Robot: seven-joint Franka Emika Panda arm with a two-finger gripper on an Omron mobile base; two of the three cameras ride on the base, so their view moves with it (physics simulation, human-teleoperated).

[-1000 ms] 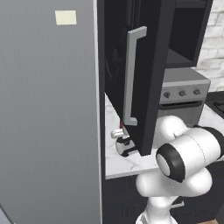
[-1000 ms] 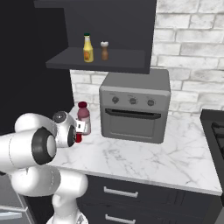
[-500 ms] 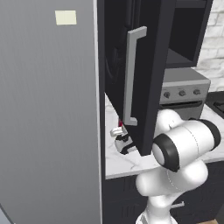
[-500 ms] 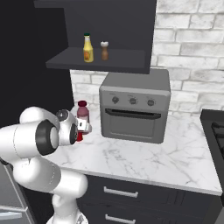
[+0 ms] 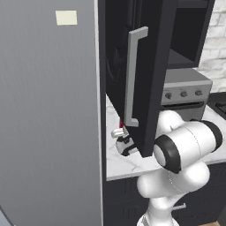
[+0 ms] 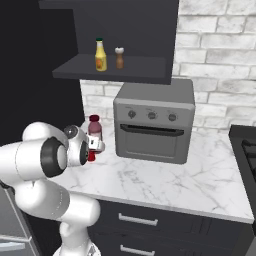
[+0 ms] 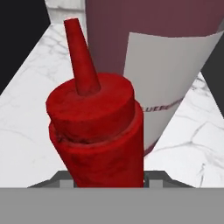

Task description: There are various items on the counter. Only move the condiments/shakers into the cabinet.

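— Checking room round the gripper [image 6: 95,147]: counter [image 6: 165,180] bare and wide off toward the oven [image 6: 154,127], front edge close on the near side.

— And the other side?

— Tight. Grey panel [image 5: 48,110] close by, open cabinet door [image 5: 152,66] hanging over it, lower corner of the door just above in the left base view, handle [image 5: 132,75] higher up.

— Beyond the tips?

— Blocked by a maroon jar [image 7: 166,65] with a white label, just behind the red bottle [image 7: 96,127]; touching or a hair apart, cannot tell.

— Bottle itself?

— Upright on the counter, dead centre between the fingers, nozzle up and standing well above them.

— Jaws?

— Pressed in on both flanks of the bottle, low on its body; looks pinched.

— Overhead?

— Shelf well above, with a yellow bottle [image 6: 101,55] and a small shaker [image 6: 119,58] on it.
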